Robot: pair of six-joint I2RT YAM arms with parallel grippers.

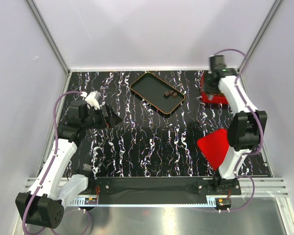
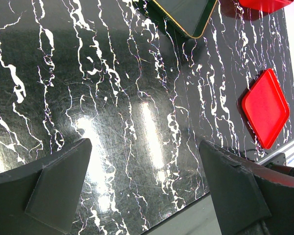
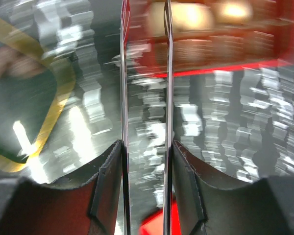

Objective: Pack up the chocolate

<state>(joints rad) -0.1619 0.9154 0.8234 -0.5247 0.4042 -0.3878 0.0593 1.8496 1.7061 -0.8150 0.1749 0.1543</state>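
Note:
Three dark brown chocolate pieces [image 1: 170, 94] lie at the right end of the black tray with an orange rim [image 1: 143, 87]. My right gripper [image 1: 215, 82] hovers at the back right over the red box [image 1: 214, 96]. In the right wrist view its fingers [image 3: 108, 181] press on metal tweezers [image 3: 123, 73] whose two blades stand apart with nothing between them. The blades point at the near wall of the red box [image 3: 225, 49]; the view is blurred. My left gripper [image 1: 110, 119] hangs open over bare table at the left, jaws wide [image 2: 147, 191], holding nothing.
The flat red lid [image 1: 214, 147] lies on the table beside the right arm, also in the left wrist view [image 2: 265, 107]. The tray's corner [image 3: 51, 115] sits left of the tweezers. White walls close in the marbled black table [image 1: 152, 142].

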